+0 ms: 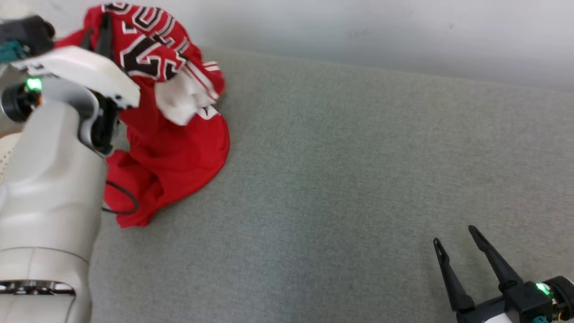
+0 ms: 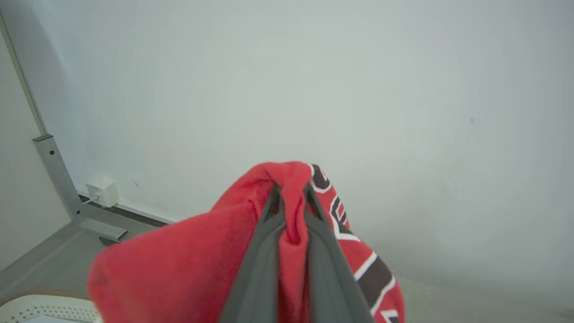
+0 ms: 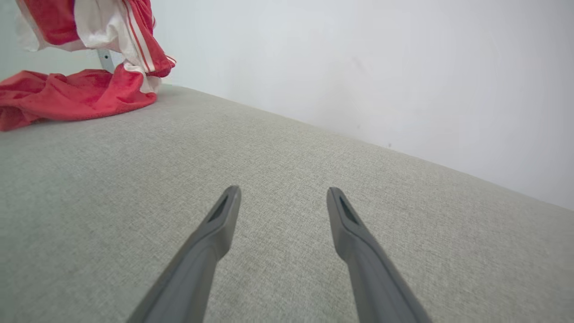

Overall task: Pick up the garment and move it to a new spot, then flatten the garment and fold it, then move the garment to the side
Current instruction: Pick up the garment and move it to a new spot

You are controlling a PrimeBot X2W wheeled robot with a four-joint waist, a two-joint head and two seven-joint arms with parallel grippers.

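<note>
L fingers (image 2: 264, 251) of our left gripper (image 2: 290, 188) were clamped tight on a fold of the red garment (image 2: 188, 264). The cloth was bunched betw. the two tips and draped down both sides of them. The grey fabric surface (image 1: 358, 179) ran across the head view w/ the pale wall (image 1: 358, 27) behind it. Our left arm (image 1: 49, 179) covered the garment's left edge. In head view the garment sat at upper left, well apart from our right gripper (image 1: 455, 237) at lower right. Its top was lifted at the L fingers; its lower part lay on the surface. Long axis ran approx. far-to-near, from the pinched top down to a hem corner pointing toward us. Black-and-white lettering showed near the top, white lining midway. R fingers (image 3: 210, 242) were spread wide, holding nothing, over the surface.
</note>
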